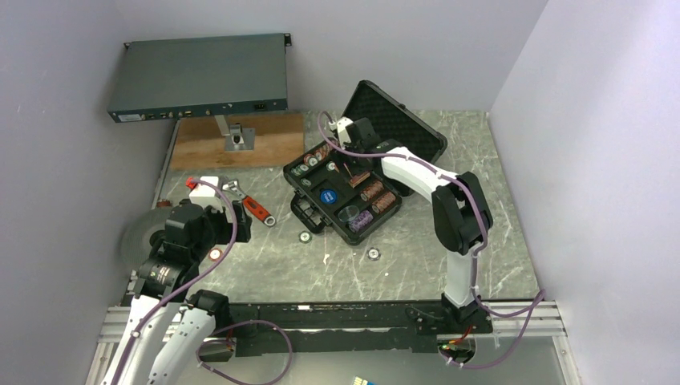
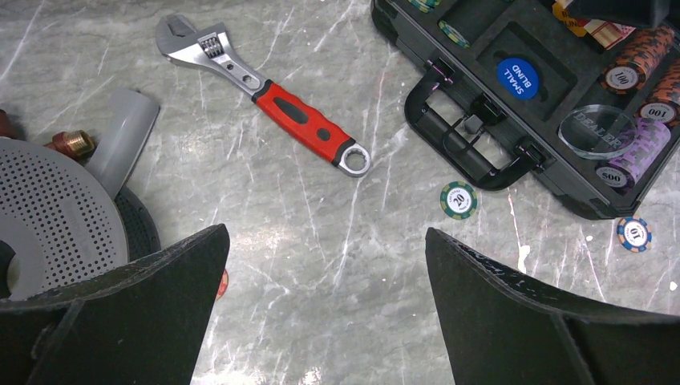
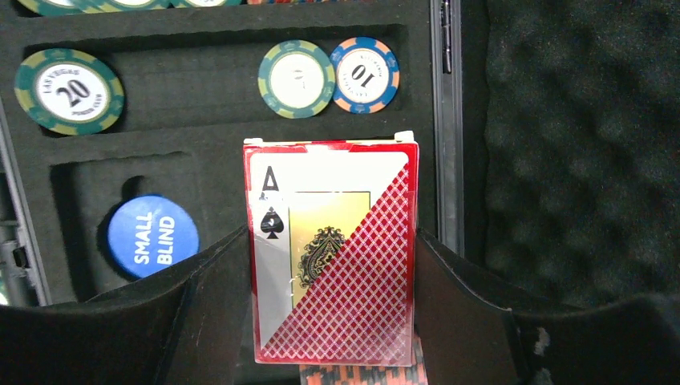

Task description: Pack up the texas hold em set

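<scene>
Where the case sits: the black case (image 1: 401, 124) lies open in the middle of the table (image 2: 305, 265), its foam lid leaning back and chips in the tray.
Right hand (image 3: 330, 241): over the tray, pinching a red card deck (image 3: 337, 273) by its two long edges.
Left hand (image 2: 325, 241): spread wide and holding nothing, above bare table at the front left.
Risk: orange chips show just under the deck, and a blue disc (image 3: 152, 237) lies to its left. Let go here, the deck would likely land on chips, sit proud, and stop the lid closing.
Loose chips: a green chip (image 2: 459, 200) lies just beside the case handle (image 2: 457, 148), and a blue-and-orange chip (image 2: 634, 234) near the case corner. Both are outside the case.
In the way: the handle crowds the green chip, so a finger may strike it.
Around: a red-handled wrench (image 2: 273, 104), a grey perforated disc (image 2: 48, 216), a grey box (image 1: 200, 80), a wooden board (image 1: 240, 140).
</scene>
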